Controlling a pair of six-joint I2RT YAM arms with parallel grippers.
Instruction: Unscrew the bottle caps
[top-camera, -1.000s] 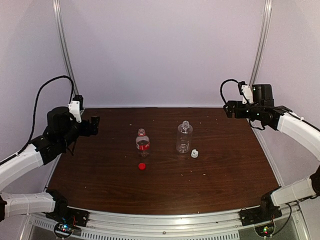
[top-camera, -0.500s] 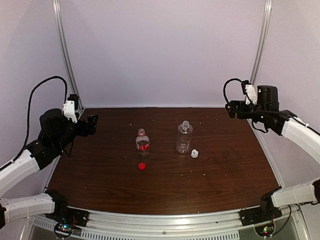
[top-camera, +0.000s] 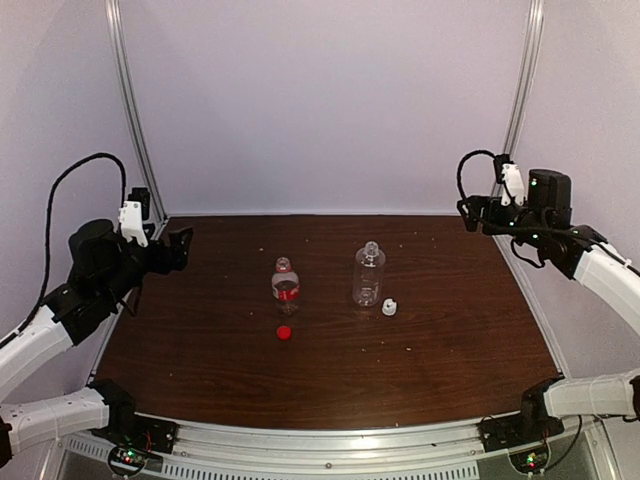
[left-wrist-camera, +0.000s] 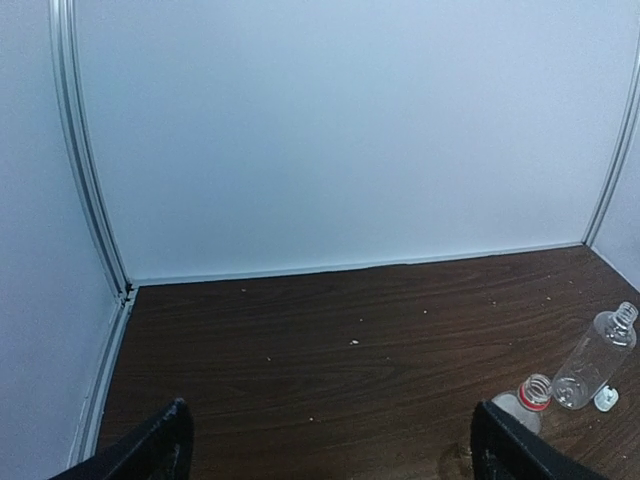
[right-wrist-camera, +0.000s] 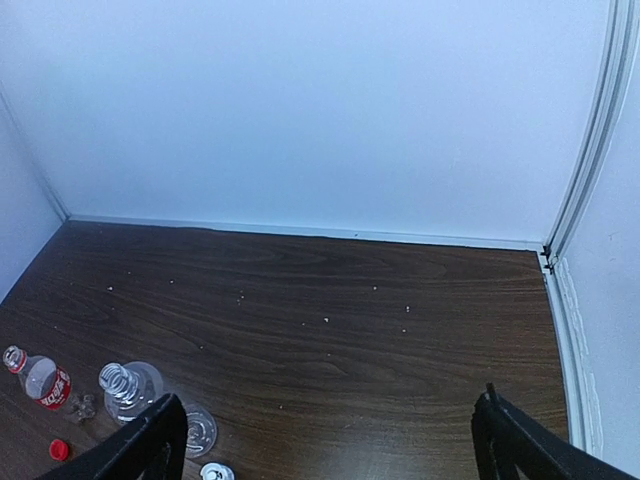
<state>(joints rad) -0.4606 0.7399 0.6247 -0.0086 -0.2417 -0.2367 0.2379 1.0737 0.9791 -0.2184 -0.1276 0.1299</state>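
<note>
- Bottle caps, two small round plastic screw tops, are both off. The red cap (top-camera: 284, 332) lies on the dark wood-grain desk (top-camera: 200, 350), just near of the short clear plastic bottle with the red label band (top-camera: 286, 288).
- White-grey cap (top-camera: 389, 307) lies on the desk just right of the base of the taller unlabelled clear plastic bottle (top-camera: 368, 275).
- Both bottles stand upright mid-desk, a little apart from each other, the short one on the left. Their necks are bare in the top view and in both wrist views.
- Left claw (top-camera: 182, 248) is spread wide and holds nothing. It is raised over the far-left corner of the desk, well apart from the bottles.
- Right claw (top-camera: 471, 213) is also spread wide and empty. It is up by the far-right corner, well apart from the bottles.
- Step, as I judge it: the unscrewing looks done, since each cap is on the desk beside its bottle. This reads as the end of the task, with the arms clear.
- Next move, as I judge it: no cap is left to turn. It calls only for keeping both arms wide of the light, empty-looking bottles, which could tip at a brush.
- Small pale specks are scattered on the far half of the desk. They are not part of the task.
</note>
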